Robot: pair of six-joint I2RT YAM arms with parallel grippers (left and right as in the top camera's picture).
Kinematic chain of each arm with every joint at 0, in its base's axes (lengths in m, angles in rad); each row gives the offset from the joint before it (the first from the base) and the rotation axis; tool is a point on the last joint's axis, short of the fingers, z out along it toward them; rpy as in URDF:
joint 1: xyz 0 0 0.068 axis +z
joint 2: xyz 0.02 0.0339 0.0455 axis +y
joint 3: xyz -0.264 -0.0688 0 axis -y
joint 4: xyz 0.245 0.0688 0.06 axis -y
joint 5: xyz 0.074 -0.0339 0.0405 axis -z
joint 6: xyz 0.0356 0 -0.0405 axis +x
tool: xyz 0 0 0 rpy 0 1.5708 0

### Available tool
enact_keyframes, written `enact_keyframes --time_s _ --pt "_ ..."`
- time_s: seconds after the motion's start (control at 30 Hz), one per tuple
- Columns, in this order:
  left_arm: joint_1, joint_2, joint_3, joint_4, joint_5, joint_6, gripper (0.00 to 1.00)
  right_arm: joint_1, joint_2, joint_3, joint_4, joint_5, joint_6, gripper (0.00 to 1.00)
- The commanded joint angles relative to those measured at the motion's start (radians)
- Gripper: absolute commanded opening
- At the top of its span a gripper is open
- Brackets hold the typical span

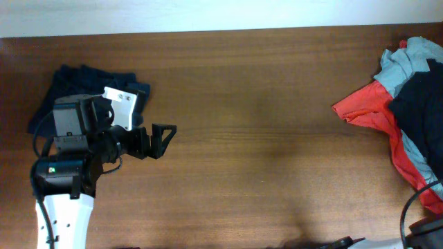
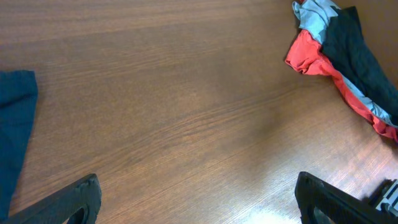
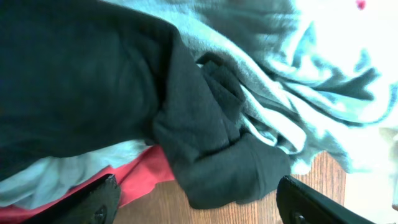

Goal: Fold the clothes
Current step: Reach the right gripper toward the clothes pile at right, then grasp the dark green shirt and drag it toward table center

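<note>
The right gripper (image 3: 199,202), jaws spread wide and empty, hangs close over the dark shirt (image 3: 93,81) on the heap of clothes (image 1: 408,97) at the right edge of the tabletop (image 1: 242,152), and would do best to pinch a single layer at a hem, while the left gripper (image 2: 199,202) hovers open near the left edge.

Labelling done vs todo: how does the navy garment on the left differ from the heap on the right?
The navy garment is one colour; the heap mixes red, grey-blue and black. The navy garment lies compact, partly hidden under the left arm; the heap sprawls crumpled past the frame's right edge. Both rest on the wooden table.
</note>
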Motion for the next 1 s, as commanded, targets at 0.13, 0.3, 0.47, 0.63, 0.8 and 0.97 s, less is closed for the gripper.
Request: enact_keyframes --time_s 0.13,0.3,0.47,0.63,0.8,0.97 --pt "-0.002 0.001 0.016 0.0 -0.048 0.016 0.99 -0.001 0.051 -0.004 0.009 -0.016 0.017 0.52" --pt "-0.002 0.001 0.016 0.0 -0.048 0.017 0.99 0.0 0.034 -0.003 0.018 -0.238 0.017 0.09" --pt "-0.002 0.001 0.016 0.0 -0.047 0.016 0.99 0.054 -0.061 0.028 0.034 -0.57 0.016 0.04" --pt "-0.002 0.001 0.016 0.0 -0.048 0.017 0.99 0.201 -0.225 0.076 0.05 -0.816 0.005 0.04" --pt "-0.002 0.001 0.016 0.0 -0.048 0.017 0.99 0.462 -0.399 0.105 0.084 -0.807 -0.045 0.04" --pt "-0.002 0.0 0.018 0.0 -0.059 0.017 0.99 0.782 -0.507 0.105 0.171 -0.748 -0.071 0.04"
